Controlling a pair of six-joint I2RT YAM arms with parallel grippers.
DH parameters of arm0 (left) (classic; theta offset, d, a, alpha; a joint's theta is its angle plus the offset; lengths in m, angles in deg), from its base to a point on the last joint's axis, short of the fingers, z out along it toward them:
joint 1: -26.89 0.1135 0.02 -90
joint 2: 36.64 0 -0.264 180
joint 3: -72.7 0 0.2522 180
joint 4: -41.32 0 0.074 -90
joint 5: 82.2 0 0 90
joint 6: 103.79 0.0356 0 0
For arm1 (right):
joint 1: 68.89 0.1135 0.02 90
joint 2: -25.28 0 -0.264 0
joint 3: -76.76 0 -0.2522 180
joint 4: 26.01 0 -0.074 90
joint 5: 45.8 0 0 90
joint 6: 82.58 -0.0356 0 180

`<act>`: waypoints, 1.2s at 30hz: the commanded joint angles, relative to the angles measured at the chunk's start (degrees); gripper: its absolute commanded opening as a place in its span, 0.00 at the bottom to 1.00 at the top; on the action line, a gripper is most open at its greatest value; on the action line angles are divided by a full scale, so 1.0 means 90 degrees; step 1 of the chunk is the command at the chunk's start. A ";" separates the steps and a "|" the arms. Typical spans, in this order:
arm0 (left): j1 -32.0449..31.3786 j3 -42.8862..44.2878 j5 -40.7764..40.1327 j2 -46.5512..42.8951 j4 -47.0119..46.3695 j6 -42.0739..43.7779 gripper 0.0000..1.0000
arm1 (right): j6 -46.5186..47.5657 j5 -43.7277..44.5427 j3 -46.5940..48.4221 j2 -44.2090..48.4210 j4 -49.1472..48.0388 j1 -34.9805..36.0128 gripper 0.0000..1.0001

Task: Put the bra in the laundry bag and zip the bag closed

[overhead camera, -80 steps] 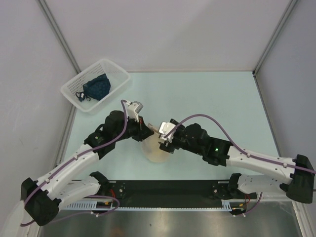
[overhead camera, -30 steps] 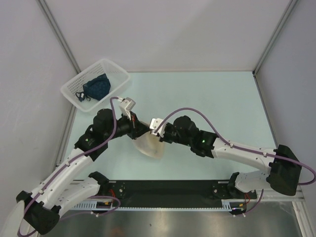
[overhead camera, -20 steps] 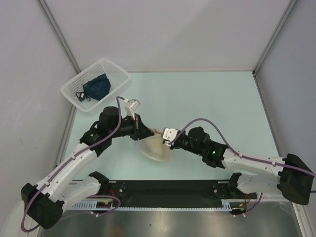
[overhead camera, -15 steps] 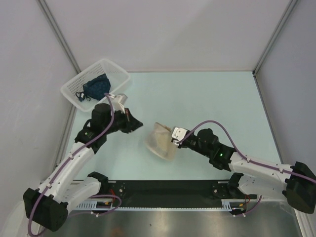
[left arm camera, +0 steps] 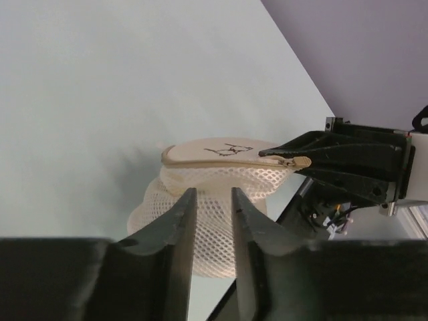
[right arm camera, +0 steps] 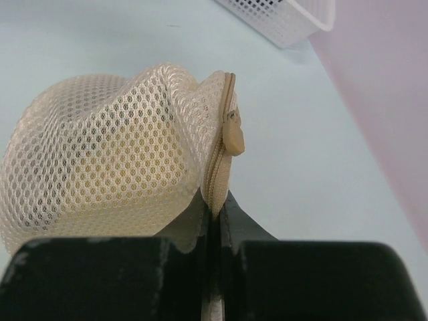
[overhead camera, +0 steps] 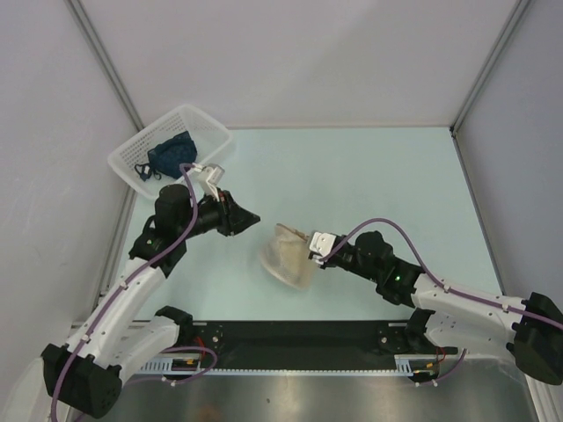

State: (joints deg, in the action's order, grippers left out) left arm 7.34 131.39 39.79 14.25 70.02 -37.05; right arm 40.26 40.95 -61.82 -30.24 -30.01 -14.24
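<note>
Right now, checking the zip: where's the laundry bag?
Top view: the laundry bag is near the table centre, edge pinched by the right tool, left tool apart to its left.

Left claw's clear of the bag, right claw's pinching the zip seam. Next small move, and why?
Probably bring the left claw in to grip the bag's free edge while it hangs from the right claw. That claw is shut on its edge beside the zip pull, holding it tilted. The yellow bra shows through the mesh, the zip looks closed there, and the left claw is open, apart.

Bra [right arm camera: 130, 170] faint behind laundry bag [right arm camera: 87, 114] mesh
</note>
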 commanded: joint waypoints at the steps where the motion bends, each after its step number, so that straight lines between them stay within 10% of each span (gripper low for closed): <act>1: -0.0151 -0.0479 0.0762 -0.0137 -0.1092 -0.0704 0.46 | 0.0149 -0.0565 0.0344 0.0135 -0.0254 0.0148 0.10; 11: -0.0562 -0.1162 0.0607 -0.0742 -0.0977 -0.0862 0.59 | -0.1232 -0.1389 0.0834 0.0436 0.1934 0.1190 0.73; 27: -0.1128 -0.1574 -0.2157 -0.0822 0.0918 -0.1760 0.87 | -0.6840 0.1052 0.1108 0.0125 0.2989 0.1437 0.78; 36: -0.1988 -0.2032 -0.1973 0.0321 -0.0153 -0.2024 0.67 | -0.8453 0.1073 0.0520 -0.0811 0.2032 0.1437 0.66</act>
State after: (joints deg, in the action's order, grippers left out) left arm -8.99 114.86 20.45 16.07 75.09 -52.86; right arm -28.15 49.30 -57.18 -33.70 -6.82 -1.56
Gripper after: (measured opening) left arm 0.742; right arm 0.676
